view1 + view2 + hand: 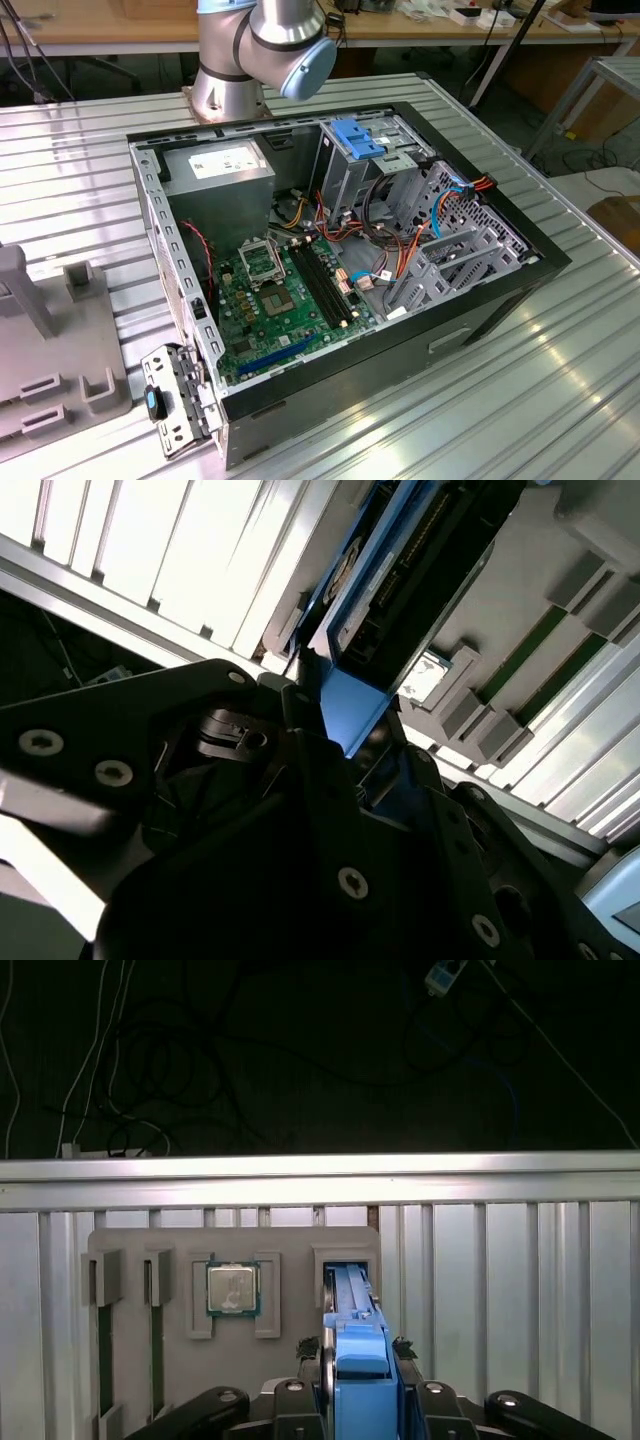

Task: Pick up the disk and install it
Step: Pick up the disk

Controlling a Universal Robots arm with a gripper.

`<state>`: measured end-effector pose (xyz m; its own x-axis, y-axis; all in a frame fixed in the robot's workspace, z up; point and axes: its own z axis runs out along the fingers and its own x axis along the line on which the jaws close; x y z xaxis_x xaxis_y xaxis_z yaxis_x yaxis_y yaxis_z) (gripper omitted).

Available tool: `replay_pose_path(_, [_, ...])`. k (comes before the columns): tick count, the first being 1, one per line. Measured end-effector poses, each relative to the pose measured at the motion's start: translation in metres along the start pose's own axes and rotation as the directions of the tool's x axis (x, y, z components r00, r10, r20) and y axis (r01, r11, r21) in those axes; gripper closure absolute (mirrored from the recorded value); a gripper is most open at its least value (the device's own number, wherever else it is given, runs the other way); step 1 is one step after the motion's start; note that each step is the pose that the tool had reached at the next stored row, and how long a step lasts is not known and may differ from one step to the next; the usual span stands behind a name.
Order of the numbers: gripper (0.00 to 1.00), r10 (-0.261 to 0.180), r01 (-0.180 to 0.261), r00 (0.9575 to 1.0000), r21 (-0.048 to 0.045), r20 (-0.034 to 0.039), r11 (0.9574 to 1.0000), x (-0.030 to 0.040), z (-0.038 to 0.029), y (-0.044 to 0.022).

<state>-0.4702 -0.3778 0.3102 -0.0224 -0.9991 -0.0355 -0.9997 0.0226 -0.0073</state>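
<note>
I see the grey holder (140, 1245) on the slatted table (500, 1290), with a processor chip (233, 1289) in the pocket just beside the disk. The disk (350, 1295) stands on edge in its slot, long axis along the slot. The gripper (352, 1352) pinches its blue rail. The open computer case (480, 290) sits to the exterior view's right of the holder.

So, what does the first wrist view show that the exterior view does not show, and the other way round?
First wrist view: the flat disk with blue plastic side rails, standing on edge in a slot, the black gripper right at it, and a square silver processor chip in a holder nearby. Exterior view: the open black computer case with its green motherboard, grey power supply box and blue-topped drive cage. Shared: the ribbed metal table and the grey fixture plate, which lies at the exterior view's left.
</note>
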Motion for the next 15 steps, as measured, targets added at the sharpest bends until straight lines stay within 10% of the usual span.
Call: replay_pose_path(15, [0.63,0.000,0.000,1.0000,-0.0038,0.0035,1.0000,0.0054,0.0051,-0.0046])
